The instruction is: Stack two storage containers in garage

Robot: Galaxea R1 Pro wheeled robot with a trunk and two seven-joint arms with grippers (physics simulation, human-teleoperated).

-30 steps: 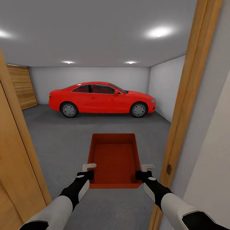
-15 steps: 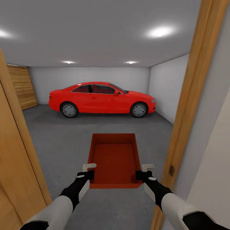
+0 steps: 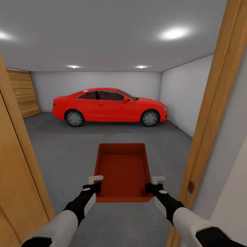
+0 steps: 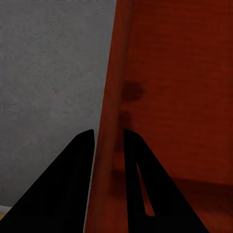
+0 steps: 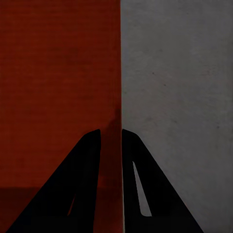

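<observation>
Clearly light and stiff, the storage container (image 3: pixel 123 169) at lower centre hangs level, left gripper (image 3: pixel 95 182) and right gripper (image 3: pixel 156 183) each pinching a thin side wall.

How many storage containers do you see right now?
1. The storage container is held out over the garage floor, left gripper and right gripper each clamped on a side wall. The second may be elsewhere.

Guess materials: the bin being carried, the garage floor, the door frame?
Storage container: probably moulded plastic, matte orange-red, thin plain walls, faint ribbing on the bottom. Floor: looks like concrete, dull mottled grey, no seams. Door frame: wood-look, light brown with grain, satin. It's a render, so these are appearances only.
</observation>
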